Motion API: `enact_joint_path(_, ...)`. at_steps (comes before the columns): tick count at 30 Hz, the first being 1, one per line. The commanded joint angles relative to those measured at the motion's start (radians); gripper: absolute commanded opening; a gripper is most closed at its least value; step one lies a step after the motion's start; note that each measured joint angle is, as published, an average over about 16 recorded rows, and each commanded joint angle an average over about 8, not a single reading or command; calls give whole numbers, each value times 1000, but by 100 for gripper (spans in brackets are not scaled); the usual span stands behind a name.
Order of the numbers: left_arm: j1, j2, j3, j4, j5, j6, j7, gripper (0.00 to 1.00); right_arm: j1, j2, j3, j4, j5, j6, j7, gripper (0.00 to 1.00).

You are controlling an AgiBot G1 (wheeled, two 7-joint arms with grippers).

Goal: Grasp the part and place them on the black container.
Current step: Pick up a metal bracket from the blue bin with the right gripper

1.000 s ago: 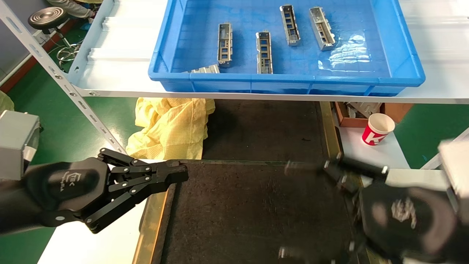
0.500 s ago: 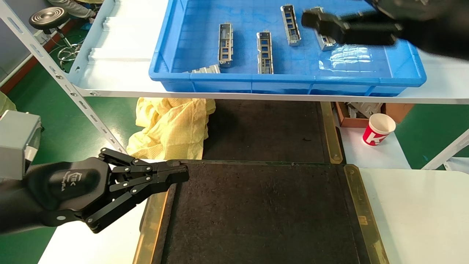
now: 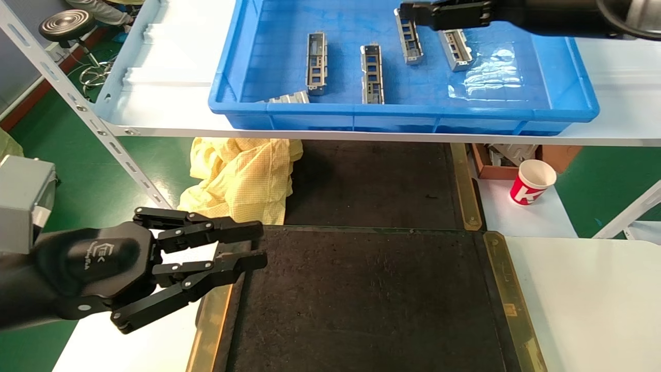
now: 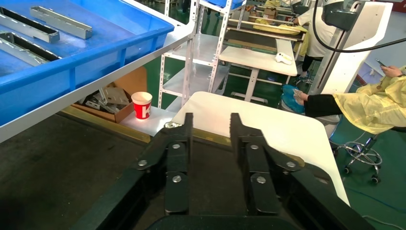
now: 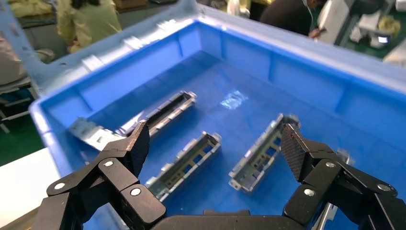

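Right gripper (image 5: 215, 143), jaws spread wide and empty, hovers over the blue crate (image 3: 578, 98). The part (image 5: 261, 154) lies below between them, long axis crossing their gap slantwise. Black container (image 3: 372, 305) waits empty beside the parked left gripper (image 3: 250, 247), jaws narrowly apart.

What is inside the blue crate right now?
The blue crate holds five metal parts: four lie flat on the floor, and a fifth at the near wall is mostly hidden. The right claw, open, covers one part's far end.
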Motion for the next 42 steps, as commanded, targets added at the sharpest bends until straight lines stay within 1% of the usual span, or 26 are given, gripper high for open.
enact_joint_path(1, 0, 0, 0, 0, 0, 0, 0, 100, 25, -29, -9, -63, -15, 6, -18, 100)
enact_joint_path(6, 0, 0, 0, 0, 0, 0, 0, 100, 62, -91, -29, -174, -47, 41, -47, 100)
enact_joint_path(15, 0, 0, 0, 0, 0, 0, 0, 100, 93, -188, -62, -337, -102, 141, -93, 99)
enact_joint_path(16, 0, 0, 0, 0, 0, 0, 0, 100, 94, -196, -62, -351, -103, 150, -97, 94)
enact_joint_path(17, 0, 0, 0, 0, 0, 0, 0, 100, 94, -203, -62, -363, -104, 159, -101, 86)
enact_joint_path(23, 0, 0, 0, 0, 0, 0, 0, 100, 97, -241, -57, -412, -96, 197, -119, 11)
enact_joint_path(24, 0, 0, 0, 0, 0, 0, 0, 100, 98, -246, -56, -417, -95, 203, -121, 4)
enact_joint_path(25, 0, 0, 0, 0, 0, 0, 0, 100, 99, -252, -56, -423, -95, 210, -123, 0)
enact_joint_path(33, 0, 0, 0, 0, 0, 0, 0, 100, 103, -282, -62, -452, -105, 261, -127, 0)
enact_joint_path(42, 0, 0, 0, 0, 0, 0, 0, 100, 93, -291, -73, -455, -119, 280, -133, 0)
